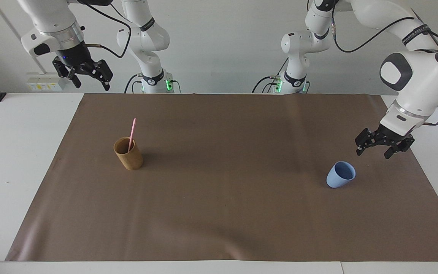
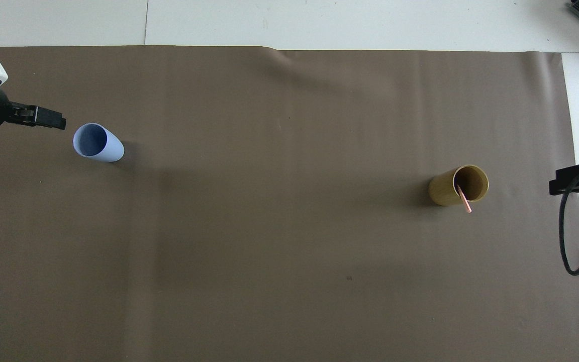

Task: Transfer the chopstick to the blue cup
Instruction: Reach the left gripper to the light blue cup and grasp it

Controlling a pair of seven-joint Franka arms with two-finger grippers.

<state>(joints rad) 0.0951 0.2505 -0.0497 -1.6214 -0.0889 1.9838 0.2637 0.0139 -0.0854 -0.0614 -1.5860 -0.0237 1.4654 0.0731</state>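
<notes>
The light pink chopstick (image 1: 131, 134) stands leaning in the tan wooden cup (image 1: 128, 154) toward the right arm's end of the table; it also shows in the overhead view (image 2: 465, 200). The blue cup (image 1: 340, 174) stands upright and empty toward the left arm's end, and shows in the overhead view (image 2: 97, 143). My left gripper (image 1: 373, 152) is open and empty, well above the mat near the blue cup, apart from it. My right gripper (image 1: 91, 84) is open and empty, raised over the right arm's end of the table, and waits.
A brown mat (image 1: 219, 213) covers most of the white table (image 1: 17, 160). The wooden cup also shows in the overhead view (image 2: 459, 186). A black cable (image 2: 566, 236) hangs by the right gripper (image 2: 563, 185).
</notes>
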